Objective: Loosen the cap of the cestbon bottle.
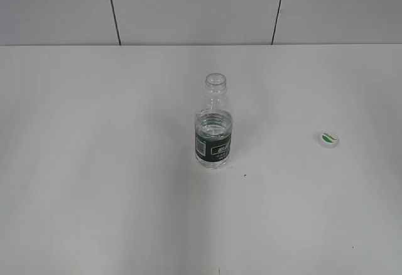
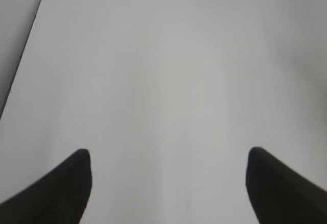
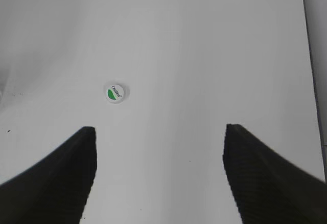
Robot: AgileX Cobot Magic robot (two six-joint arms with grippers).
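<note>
The cestbon bottle (image 1: 214, 127) stands upright at the middle of the white table, clear and ribbed with a dark green label; its neck is open, with no cap on it. The cap (image 1: 329, 139) lies flat on the table to the bottle's right, white with a green leaf mark up. It also shows in the right wrist view (image 3: 116, 92), ahead and left of my right gripper (image 3: 159, 132), which is open and empty. My left gripper (image 2: 168, 155) is open and empty over bare table. Neither gripper shows in the exterior view.
The white table (image 1: 94, 162) runs to a grey panelled wall (image 1: 188, 8) at the back. The table's far left edge shows in the left wrist view (image 2: 30, 45), its right edge in the right wrist view (image 3: 309, 55).
</note>
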